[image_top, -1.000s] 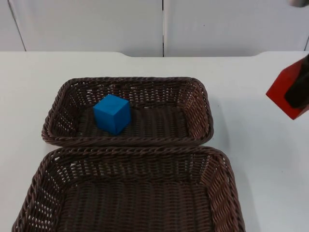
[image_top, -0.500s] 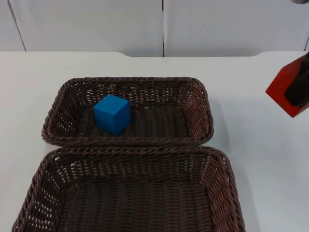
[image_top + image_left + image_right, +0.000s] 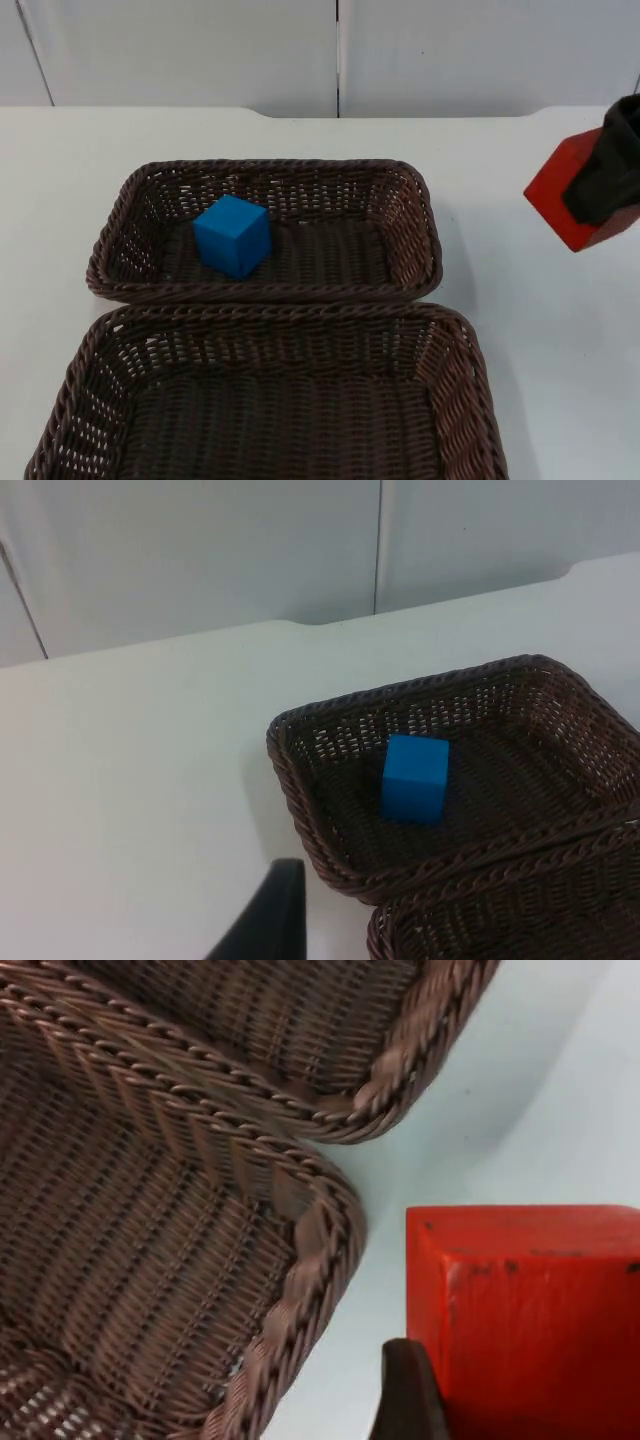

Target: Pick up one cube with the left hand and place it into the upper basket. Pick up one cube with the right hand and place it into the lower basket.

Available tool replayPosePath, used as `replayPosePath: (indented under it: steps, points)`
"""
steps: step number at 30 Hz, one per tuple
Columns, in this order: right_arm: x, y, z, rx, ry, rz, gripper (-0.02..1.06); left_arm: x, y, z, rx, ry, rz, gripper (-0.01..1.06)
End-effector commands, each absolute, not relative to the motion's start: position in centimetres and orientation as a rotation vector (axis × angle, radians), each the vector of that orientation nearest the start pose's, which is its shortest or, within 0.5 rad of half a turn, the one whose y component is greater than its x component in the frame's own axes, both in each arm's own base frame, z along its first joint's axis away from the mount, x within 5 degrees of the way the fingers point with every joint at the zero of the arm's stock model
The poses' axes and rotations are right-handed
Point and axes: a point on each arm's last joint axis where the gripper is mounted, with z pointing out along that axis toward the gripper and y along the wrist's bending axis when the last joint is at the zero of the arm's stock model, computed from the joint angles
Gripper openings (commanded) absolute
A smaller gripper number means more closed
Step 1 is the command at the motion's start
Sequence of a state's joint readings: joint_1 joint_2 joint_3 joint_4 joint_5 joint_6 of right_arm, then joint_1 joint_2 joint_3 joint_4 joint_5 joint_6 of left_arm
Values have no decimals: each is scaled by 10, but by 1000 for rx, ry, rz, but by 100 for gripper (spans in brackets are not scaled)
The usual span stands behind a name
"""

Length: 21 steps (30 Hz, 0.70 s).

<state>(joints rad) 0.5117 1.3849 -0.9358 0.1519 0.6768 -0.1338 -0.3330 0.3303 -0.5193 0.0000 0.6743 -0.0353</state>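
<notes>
Top view: the right gripper point(image 3: 603, 192) grips the red cube point(image 3: 572, 206) at the right edge, above the table beside the upper basket point(image 3: 420, 215). Carry it over the empty lower basket point(image 3: 470, 380), clearing its rim, then lower it. Blue cube point(image 3: 232, 235) sits in the upper basket.

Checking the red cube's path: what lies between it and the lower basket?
Bare white table. In the top view the right gripper holds the red cube right of the upper basket; the lower basket sits nearer, nothing between.
</notes>
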Motion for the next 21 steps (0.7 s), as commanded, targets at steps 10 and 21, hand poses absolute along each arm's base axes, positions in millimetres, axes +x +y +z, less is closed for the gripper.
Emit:
replayPosePath:
  steps: [10,21]
  points:
    - [214,184,252,-948,2480,352,0,61,-21,305,290,1945,-238,105]
    - [206,237,210,-1241,2514,327,0,61,-21,305,290,1945,-238,105]
